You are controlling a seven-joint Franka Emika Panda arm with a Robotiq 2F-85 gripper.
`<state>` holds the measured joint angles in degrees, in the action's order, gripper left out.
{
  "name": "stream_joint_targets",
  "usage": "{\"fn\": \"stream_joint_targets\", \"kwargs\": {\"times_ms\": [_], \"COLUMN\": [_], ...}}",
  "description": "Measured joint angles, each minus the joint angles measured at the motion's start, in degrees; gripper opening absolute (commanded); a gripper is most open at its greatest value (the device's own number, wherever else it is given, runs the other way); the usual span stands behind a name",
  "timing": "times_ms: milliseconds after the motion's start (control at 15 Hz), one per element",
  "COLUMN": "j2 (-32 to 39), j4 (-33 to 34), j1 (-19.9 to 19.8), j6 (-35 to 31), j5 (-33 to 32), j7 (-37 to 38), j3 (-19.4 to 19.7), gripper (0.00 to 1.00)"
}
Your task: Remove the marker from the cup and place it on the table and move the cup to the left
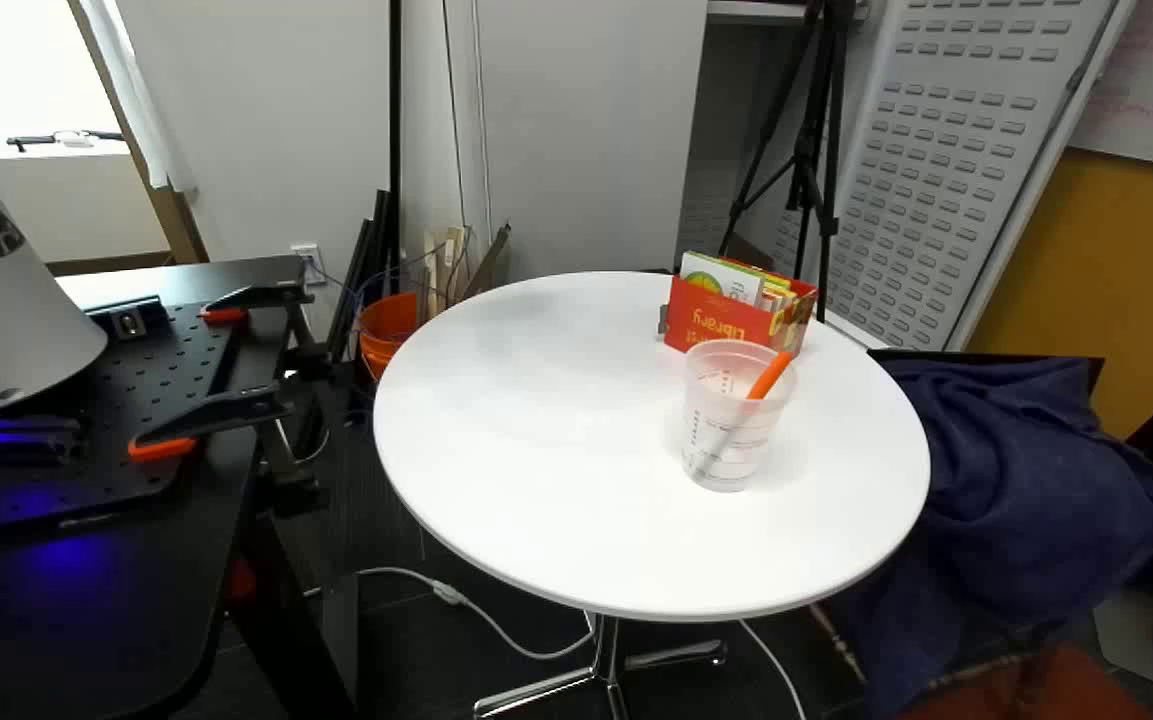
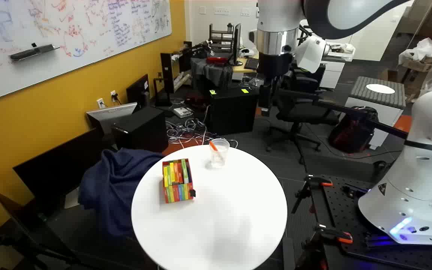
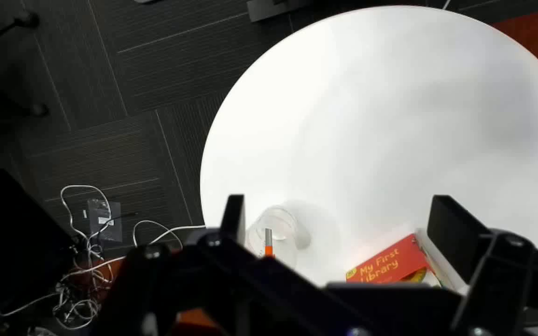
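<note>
The clear plastic cup [image 1: 704, 425] stands upright on the round white table [image 1: 536, 430]. The cup also shows in an exterior view [image 2: 220, 159] near the table's rim. The orange marker [image 1: 770, 374] leans inside it, its top sticking out above the rim; it also shows in an exterior view [image 2: 213, 145]. In the wrist view, the marker [image 3: 269, 245] and cup [image 3: 282, 224] are seen from above, partly hidden by the left finger's linkage. My gripper [image 2: 266, 101] points down, high above the table, apart from the cup. Its fingers are wide open and empty in the wrist view [image 3: 341, 214].
A red box of small books [image 1: 721, 318] stands on the table close to the cup, also in an exterior view [image 2: 178, 183]. A dark blue cloth [image 1: 1016, 490] lies beside the table. The black desk [image 2: 335, 217] with clamps carries the robot base. A tripod [image 1: 811, 150] stands behind.
</note>
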<state>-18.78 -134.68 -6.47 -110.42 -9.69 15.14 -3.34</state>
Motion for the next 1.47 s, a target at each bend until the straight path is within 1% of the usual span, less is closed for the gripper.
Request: {"fn": "stream_joint_targets", "kwargs": {"times_ms": [733,867,1133,1467], "j2": [0.0,0.0,0.0,0.1], "j4": [0.0,0.0,-0.5,-3.5], "j1": [0.2,0.1,-0.3,-2.1], "j6": [-0.1,-1.4,-6.5,-18.0], "j5": [-0.2,-0.9,-3.9,-8.4], "j7": [0.0,0.0,0.1,0.1], "j3": [0.3,0.7,1.9,3.6], "gripper": [1.0,1.0,1.0,1.0]}}
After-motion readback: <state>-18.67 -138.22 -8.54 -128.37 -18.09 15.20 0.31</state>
